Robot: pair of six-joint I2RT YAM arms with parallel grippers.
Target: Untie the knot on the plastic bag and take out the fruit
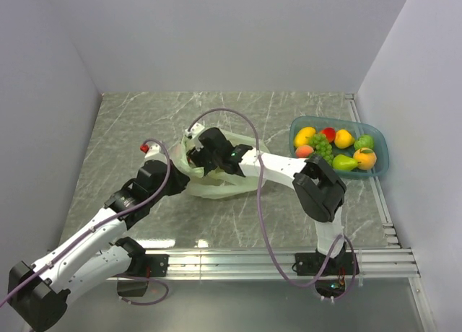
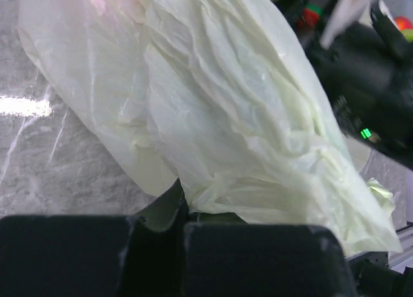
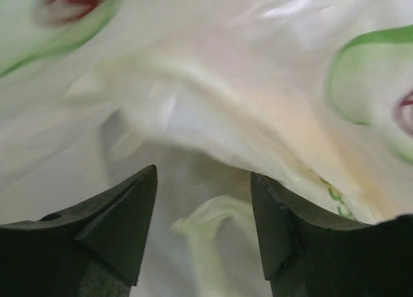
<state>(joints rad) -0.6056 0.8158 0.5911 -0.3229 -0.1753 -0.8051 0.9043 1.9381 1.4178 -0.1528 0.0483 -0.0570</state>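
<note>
The pale green plastic bag [image 1: 216,182] lies crumpled mid-table between both arms and fills the left wrist view [image 2: 219,103]. My left gripper [image 1: 185,167] is at the bag's left edge, shut on a fold of the film [image 2: 182,210]. From the right, my right gripper [image 1: 196,151] reaches into the bag's open mouth and stands open [image 3: 203,206]. A twisted pale green strand [image 3: 216,223] lies untouched between its fingers. The fruit in the bag is hidden except for a pinkish tint [image 2: 103,1] through the film.
A blue tray [image 1: 380,164] at the right holds green grapes [image 1: 323,150] and several yellow, orange, red and green fruits. Grey walls close in the table on three sides. A metal rail [image 1: 274,261] runs along the near edge by the arm bases.
</note>
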